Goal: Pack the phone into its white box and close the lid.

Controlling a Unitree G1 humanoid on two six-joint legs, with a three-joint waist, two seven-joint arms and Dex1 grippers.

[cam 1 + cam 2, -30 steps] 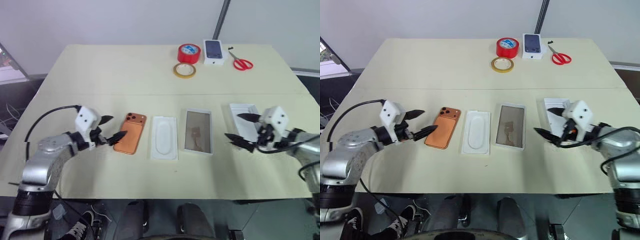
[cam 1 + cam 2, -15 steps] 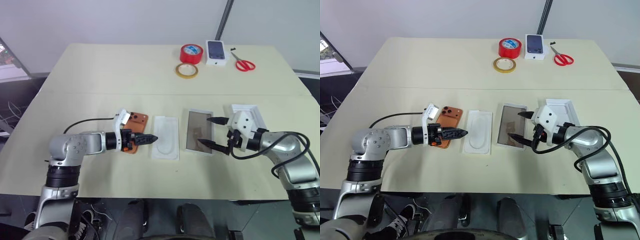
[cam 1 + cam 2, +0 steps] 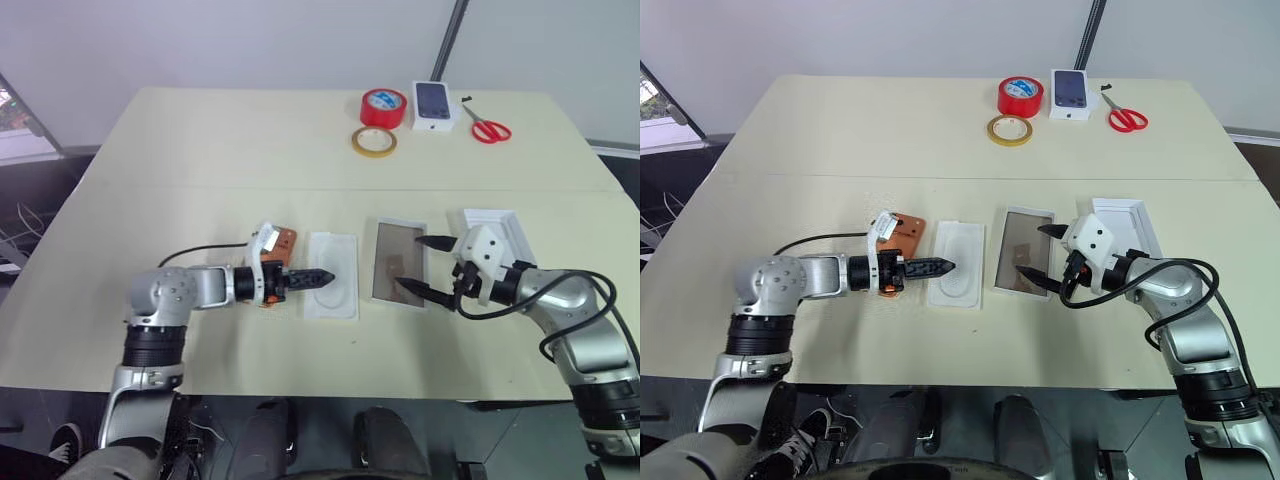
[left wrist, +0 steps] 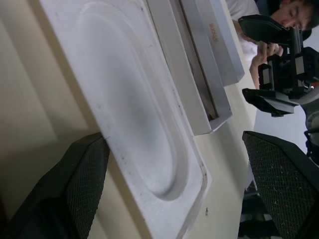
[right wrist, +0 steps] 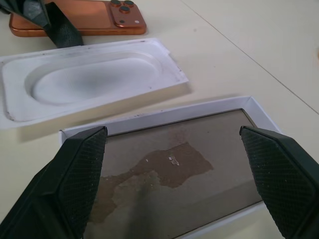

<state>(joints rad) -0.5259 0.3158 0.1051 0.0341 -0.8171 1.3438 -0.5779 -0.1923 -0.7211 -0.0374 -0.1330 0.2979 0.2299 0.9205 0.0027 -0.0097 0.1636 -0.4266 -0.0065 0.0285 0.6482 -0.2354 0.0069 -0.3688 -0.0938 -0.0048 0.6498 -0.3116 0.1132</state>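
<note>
L hand (image 3: 318, 277) shifted from phone (image 3: 283, 240) over insert (image 3: 331, 274).

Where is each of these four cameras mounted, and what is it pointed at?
Left and right eye views: on the head, looking down over the table; both arms show.
Left wrist view: on the left arm, facing the white insert; its open fingers frame it.
Right wrist view: on the right arm, facing the white box; its open fingers frame it.
Shared: both wrist views show the insert and box; the right one also shows the phone.
</note>
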